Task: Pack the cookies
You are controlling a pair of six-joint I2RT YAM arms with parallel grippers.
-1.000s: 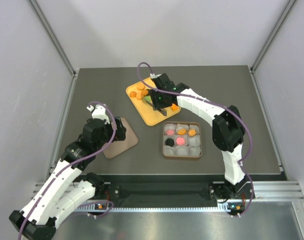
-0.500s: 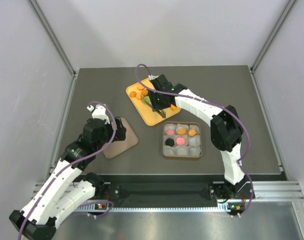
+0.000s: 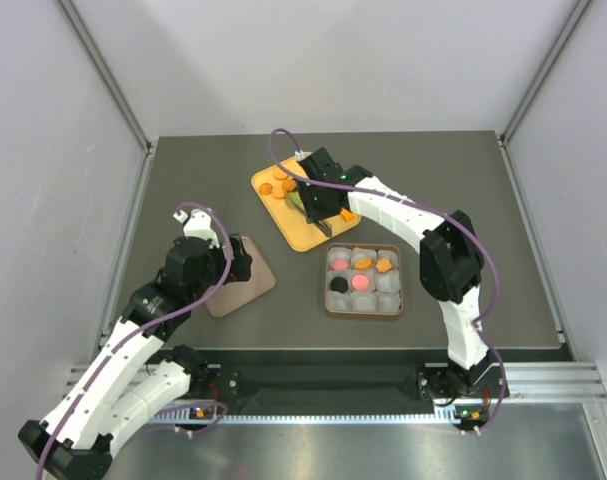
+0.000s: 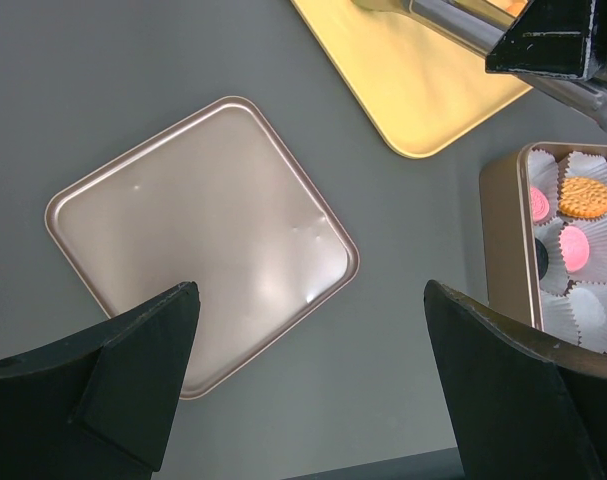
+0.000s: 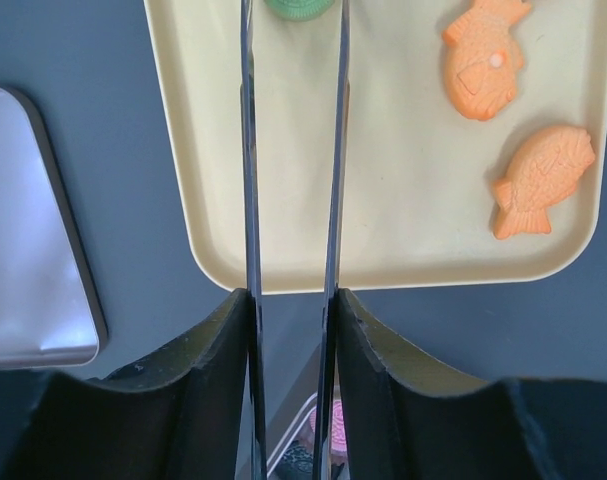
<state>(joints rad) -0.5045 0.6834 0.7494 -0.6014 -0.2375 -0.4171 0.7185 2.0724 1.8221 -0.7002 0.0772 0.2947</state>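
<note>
Where the flat round green cookie [image 5: 301, 6] lies: on yellow rectangular tray [image 5: 403, 240], between tips of tongs held by right claw [image 5: 292, 15].
Grip of right claw: unclear.
State of left claw [image 4: 310, 292]: spread wide.

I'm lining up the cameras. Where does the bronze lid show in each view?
Top external: bronze lid left of centre.
Left wrist: bronze lid fills the centre.
Right wrist: bronze lid at the left edge.
Shared landmark: yellow tray, in all three views.

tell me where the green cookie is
The green cookie lies at the top of the right wrist view, on the yellow tray, straddled by the tongs in the right gripper.
</note>
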